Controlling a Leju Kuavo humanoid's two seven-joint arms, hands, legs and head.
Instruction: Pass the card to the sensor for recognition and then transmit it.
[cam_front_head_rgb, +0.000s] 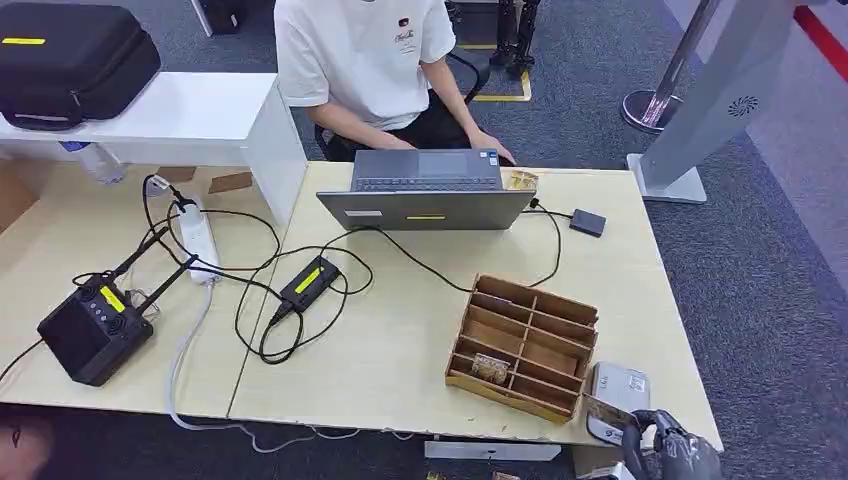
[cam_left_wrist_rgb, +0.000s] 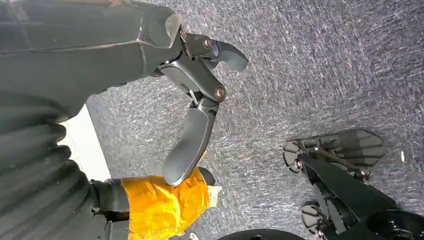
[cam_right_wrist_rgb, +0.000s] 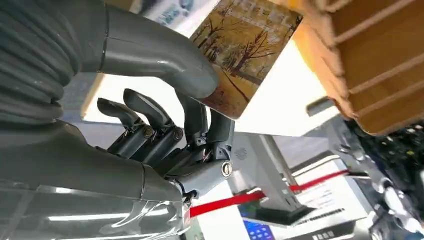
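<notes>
The left robot hand (cam_left_wrist_rgb: 200, 100) hangs above grey carpet, its fingers apart and holding nothing. On the surface (cam_front_head_rgb: 400, 340) a wooden tray (cam_front_head_rgb: 523, 345) sits beside the grey sensor (cam_front_head_rgb: 618, 385). At the surface's near right corner, the right robot hand (cam_front_head_rgb: 672, 448) pinches the card (cam_right_wrist_rgb: 245, 47) between thumb and fingers, just beside the sensor.

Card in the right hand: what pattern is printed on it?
Golden autumn trees on the card, clearest in the right wrist view.
</notes>
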